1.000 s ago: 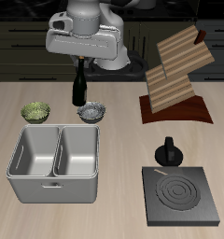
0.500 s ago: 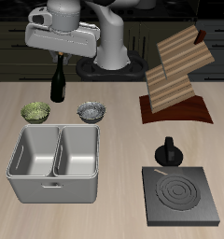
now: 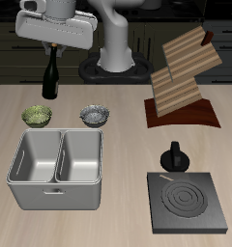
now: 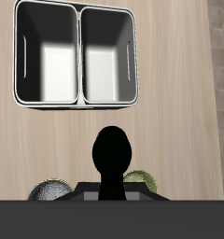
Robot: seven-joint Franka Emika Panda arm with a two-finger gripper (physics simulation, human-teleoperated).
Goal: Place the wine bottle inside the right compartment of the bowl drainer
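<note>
Hand [image 3: 51, 46] gripping slim dark wine bottle [image 3: 50, 77], upright, aloft

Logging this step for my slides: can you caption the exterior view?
Gripper holds the wine bottle aloft behind two small bowls, the bowl drainer waiting nearer the table's front edge.

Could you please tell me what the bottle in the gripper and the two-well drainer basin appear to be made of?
The wine bottle looks like dark, near-black glass with a slight gloss and a reddish-brown cap, though a render leaves that open. The bowl drainer looks like light-grey brushed metal: smooth rounded rim and soft reflections on the well walls. The gripper holds the bottle by the neck.
</note>
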